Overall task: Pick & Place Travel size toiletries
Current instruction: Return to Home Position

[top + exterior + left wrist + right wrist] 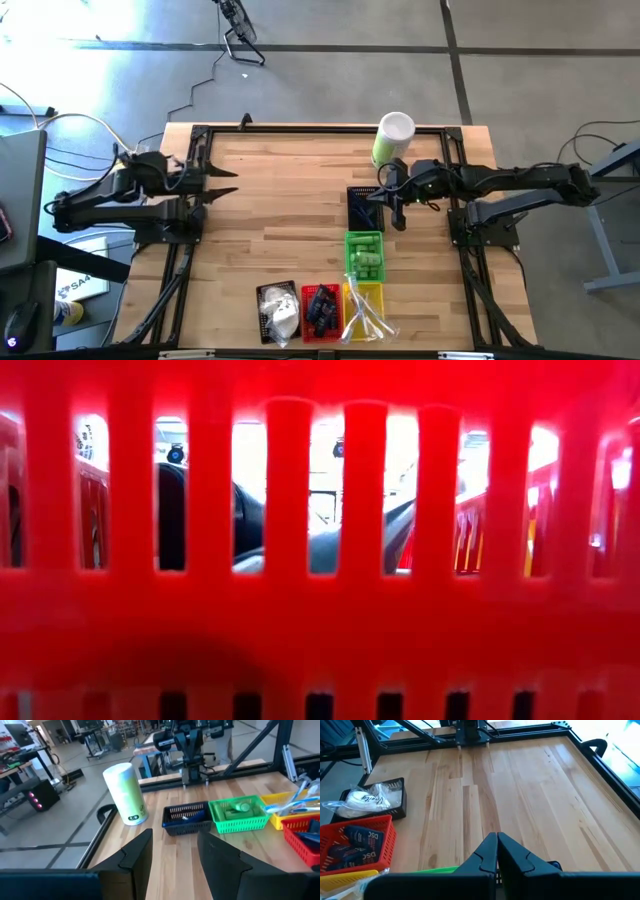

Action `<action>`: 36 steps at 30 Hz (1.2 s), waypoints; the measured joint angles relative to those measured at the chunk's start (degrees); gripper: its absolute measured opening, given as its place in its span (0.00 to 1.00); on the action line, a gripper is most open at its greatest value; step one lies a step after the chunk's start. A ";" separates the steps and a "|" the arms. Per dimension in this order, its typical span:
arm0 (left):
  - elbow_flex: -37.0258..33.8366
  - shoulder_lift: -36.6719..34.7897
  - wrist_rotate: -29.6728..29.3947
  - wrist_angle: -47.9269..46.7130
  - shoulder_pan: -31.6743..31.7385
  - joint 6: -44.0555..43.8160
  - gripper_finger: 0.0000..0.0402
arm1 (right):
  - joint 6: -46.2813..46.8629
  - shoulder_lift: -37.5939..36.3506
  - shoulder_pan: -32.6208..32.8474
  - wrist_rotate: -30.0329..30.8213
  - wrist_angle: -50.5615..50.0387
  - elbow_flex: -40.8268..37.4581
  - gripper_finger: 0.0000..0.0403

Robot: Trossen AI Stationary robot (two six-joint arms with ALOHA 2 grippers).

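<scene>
Left tool: parked at its own side of the desk, fingers partly open, empty.
Toiletries: binned between the tools, nearer the right one: white pouches, blue tubes, sticks, green bottles.
Right tool: fingers pressed together, empty, just beside the black basket.
Homing: best to lift straight up first, clear of the canister nearby.
Views: the low view sees only red basket slats; the wrist views show the fingers.
</scene>
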 joint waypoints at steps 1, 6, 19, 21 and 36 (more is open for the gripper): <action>0.00 -0.75 0.00 -0.46 0.00 -0.12 0.38 | 0.01 0.00 0.02 0.00 0.00 0.00 0.01; 0.00 -3.76 -0.05 -3.79 0.00 0.59 0.38 | 0.48 0.00 0.02 0.07 0.00 0.00 0.01; -0.09 -13.30 -5.22 -5.43 0.00 0.55 0.38 | 0.72 0.00 0.04 -0.14 0.02 0.00 0.01; 0.02 -15.43 -5.16 -5.29 -0.02 0.21 0.38 | 0.72 0.00 0.04 -0.13 0.00 0.00 0.01; -15.75 -17.22 -5.11 11.02 -0.02 -2.85 0.38 | 0.63 0.00 0.04 -0.15 0.09 0.00 0.01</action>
